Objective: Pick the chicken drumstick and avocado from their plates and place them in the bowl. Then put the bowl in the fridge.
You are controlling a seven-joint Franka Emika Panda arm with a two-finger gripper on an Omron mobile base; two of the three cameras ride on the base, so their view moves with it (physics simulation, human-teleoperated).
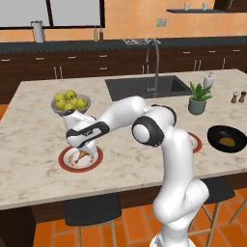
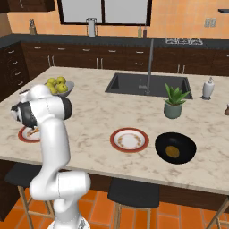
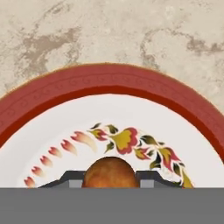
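One grasp matters here. Far left on the counter (image 1: pixel 34 183), near its front edge, sits the left plate (image 1: pixel 67 163), red rim, just in front of a grey fruit bowl (image 1: pixel 70 103). The gripper (image 3: pixel 109 184) is down on this plate, and the chicken drumstick (image 3: pixel 109 171) lies straight ahead of the hand between the two fingertips (image 3: pixel 72 179). Both dark tips sit hard against its sides, so I read the hand as clenched on the drumstick, still resting on the plate's cream centre.

Long axis is hard to call. The hand view gives a rounded orange-brown end, the rest cut off at the bottom. In the left base view much of it shows, with one end poking out from the fingers toward the front left of the plate, so the drumstick probably lies lengthwise between the jaws. Which end is bone I can't tell.

Moving right along the front edge is the second plate (image 2: pixel 129 140), which looks bare. Just beside it on the right is the black bowl (image 2: pixel 175 147) with a small brownish lump inside — maybe the avocado, too small to be sure.

So the bowl lies well to the right of the hand. The carry should run rightward along the front edge, past the second plate.
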